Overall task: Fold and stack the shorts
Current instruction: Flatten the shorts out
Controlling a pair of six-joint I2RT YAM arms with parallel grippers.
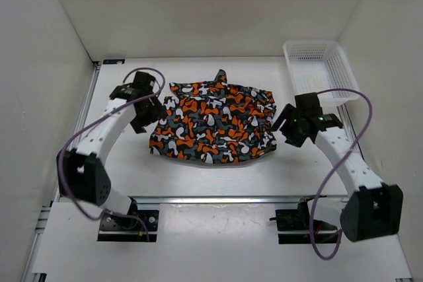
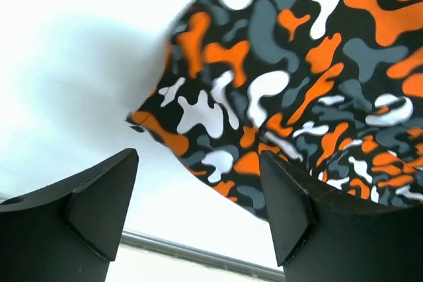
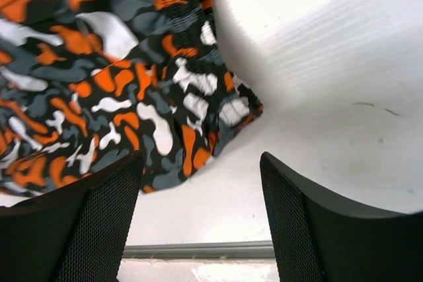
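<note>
The camouflage shorts point(image 1: 213, 122) lie spread on the white table, a small peak of cloth sticking up at their far edge. My left gripper point(image 1: 147, 119) is open and empty just off their left edge; in the left wrist view its fingers frame the cloth's near-left corner point(image 2: 277, 97). My right gripper point(image 1: 284, 126) is open and empty just off their right edge; the right wrist view shows the elastic waistband corner point(image 3: 218, 113) between and beyond its fingers.
A white plastic mesh basket point(image 1: 318, 70) stands at the back right. A metal rail point(image 1: 238, 199) runs along the table's near edge. White walls close in the left, back and right sides.
</note>
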